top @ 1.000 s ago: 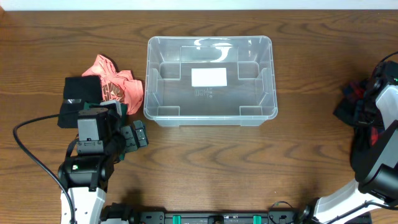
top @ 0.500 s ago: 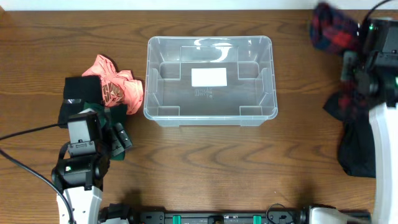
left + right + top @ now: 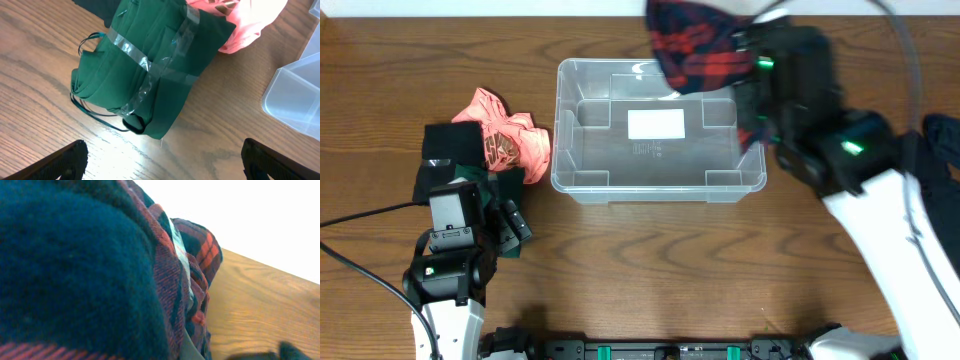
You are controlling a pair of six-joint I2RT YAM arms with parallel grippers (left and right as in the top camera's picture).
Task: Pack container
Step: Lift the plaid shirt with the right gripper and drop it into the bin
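- Against half a second ago, the right arm has swung from the right edge of the overhead view to the upper middle.
- We see the right gripper (image 3: 752,62) carrying a red-and-navy plaid cloth (image 3: 692,45) above the container's upper right corner. The cloth fills most of the wrist view and hides the fingers.
- The left gripper (image 3: 162,167) is now almost still. It sits at lower left, spread wide and holding nothing, over a taped green bundle (image 3: 145,70).
- The clear container (image 3: 620,165) stays at upper centre on the wooden table (image 3: 650,270), with a white label (image 3: 656,124) on its base.
- We count one container and two arms.
- We count five textiles: the plaid cloth, the green bundle, a coral garment (image 3: 510,135), a black cloth (image 3: 453,143), and a dark heap (image 3: 944,140) cut off at the right edge.
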